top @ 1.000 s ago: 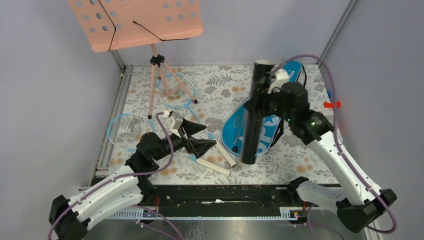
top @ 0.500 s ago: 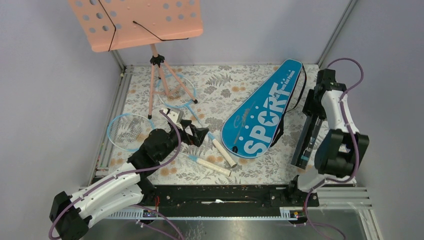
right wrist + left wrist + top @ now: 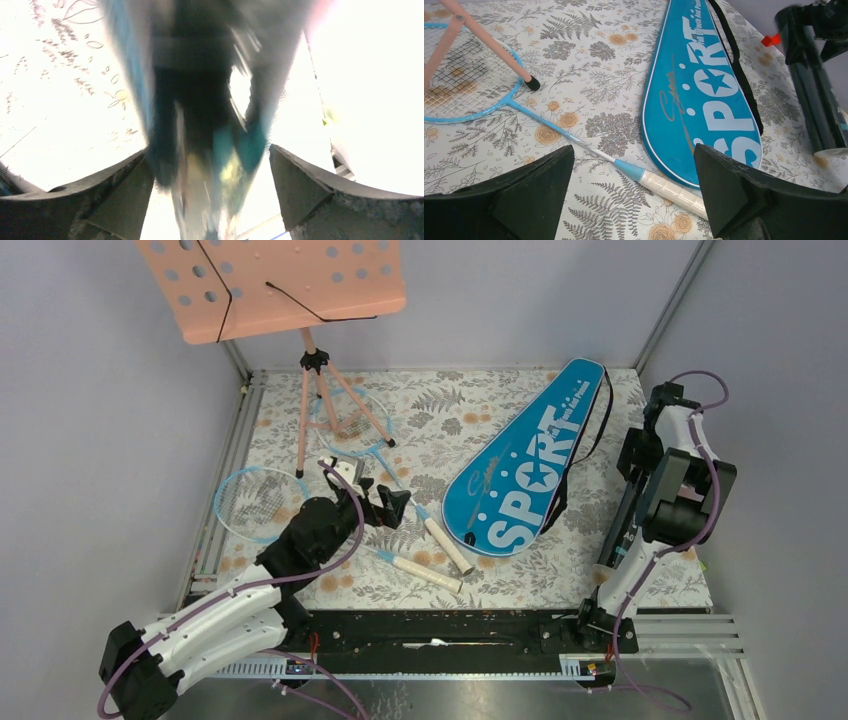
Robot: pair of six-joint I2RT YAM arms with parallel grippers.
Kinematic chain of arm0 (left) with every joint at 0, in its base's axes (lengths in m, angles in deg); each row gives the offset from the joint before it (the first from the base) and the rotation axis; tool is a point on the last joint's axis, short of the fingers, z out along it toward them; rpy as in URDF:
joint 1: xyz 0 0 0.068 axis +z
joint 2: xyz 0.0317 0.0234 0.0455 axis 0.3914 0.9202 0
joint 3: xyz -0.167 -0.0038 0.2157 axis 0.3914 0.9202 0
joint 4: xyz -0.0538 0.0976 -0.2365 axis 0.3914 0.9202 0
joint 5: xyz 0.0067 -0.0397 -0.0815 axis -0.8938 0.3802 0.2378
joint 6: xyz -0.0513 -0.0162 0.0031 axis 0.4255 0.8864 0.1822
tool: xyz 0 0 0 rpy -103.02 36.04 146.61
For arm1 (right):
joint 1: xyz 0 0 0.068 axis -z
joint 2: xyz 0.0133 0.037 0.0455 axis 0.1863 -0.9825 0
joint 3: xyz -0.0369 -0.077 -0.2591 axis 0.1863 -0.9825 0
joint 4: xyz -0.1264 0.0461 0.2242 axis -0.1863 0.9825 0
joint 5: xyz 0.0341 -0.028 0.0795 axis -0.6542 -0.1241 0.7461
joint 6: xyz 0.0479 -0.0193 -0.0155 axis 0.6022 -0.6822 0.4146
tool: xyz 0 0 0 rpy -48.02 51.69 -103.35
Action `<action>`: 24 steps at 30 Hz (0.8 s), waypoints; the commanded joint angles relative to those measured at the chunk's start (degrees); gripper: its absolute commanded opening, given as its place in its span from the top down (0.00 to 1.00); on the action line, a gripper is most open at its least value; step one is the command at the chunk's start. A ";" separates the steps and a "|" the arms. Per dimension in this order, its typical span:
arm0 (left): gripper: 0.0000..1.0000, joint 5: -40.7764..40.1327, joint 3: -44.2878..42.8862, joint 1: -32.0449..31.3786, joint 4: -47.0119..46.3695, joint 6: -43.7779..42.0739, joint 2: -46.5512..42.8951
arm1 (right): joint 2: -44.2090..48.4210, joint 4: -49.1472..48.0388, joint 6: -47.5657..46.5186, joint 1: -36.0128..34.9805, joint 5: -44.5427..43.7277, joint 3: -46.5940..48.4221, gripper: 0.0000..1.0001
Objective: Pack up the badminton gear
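Two light-blue rackets lie left of centre. One has its head [image 3: 255, 502] near the left rail. The other's cream handle [image 3: 674, 191] runs under my left gripper [image 3: 634, 147], which hovers open and empty above it [image 3: 393, 508]. The blue SPORT bag [image 3: 530, 475] lies slanted in the middle. The dark tube [image 3: 618, 530] lies along the right edge, its far end under my folded right arm. My right gripper [image 3: 209, 150] straddles the blurred tube [image 3: 205, 100], with a sliver of light at the right finger [image 3: 300, 185].
A pink perforated music stand [image 3: 270, 285] stands at the back left, its tripod legs over the far racket's head [image 3: 350, 420], one foot [image 3: 531, 84] on the cloth. A small red piece [image 3: 771, 40] sits by the right wall. Metal rails edge the floral mat.
My right arm swung the tube from above the bag to the right edge and lowered it onto the mat, then folded over it. My left gripper drew back slightly.
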 commanded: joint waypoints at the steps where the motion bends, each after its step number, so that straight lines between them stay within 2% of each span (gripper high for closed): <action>1: 0.01 -2.14 -2.24 0.26 -1.32 -0.74 0.14 | 8.77 -0.11 -0.46 -0.36 5.98 0.69 0.02; 5: 0.01 -1.82 -2.36 0.22 -1.70 -0.40 0.85 | 17.73 -5.14 3.67 -0.49 16.95 -4.61 0.00; 8: 0.01 -1.27 -2.59 0.29 -2.01 0.04 1.92 | 23.95 -12.24 9.69 -1.17 27.68 -12.28 0.00; 10: 0.01 -0.61 -2.72 0.22 -2.71 0.14 2.73 | 25.35 -17.01 13.05 -3.68 34.41 -17.03 0.00; 15: 0.01 -0.06 -3.56 0.21 -1.44 0.89 4.07 | 22.17 -30.47 24.66 -6.82 40.31 -24.55 0.03; 17: 0.01 0.29 -3.43 0.22 -1.48 1.22 4.10 | 20.16 -33.30 27.01 -7.86 39.98 -24.93 0.04; 24: 0.01 0.44 -3.65 0.23 -1.69 1.28 4.60 | 11.76 -32.34 28.59 -11.84 31.83 -22.30 0.10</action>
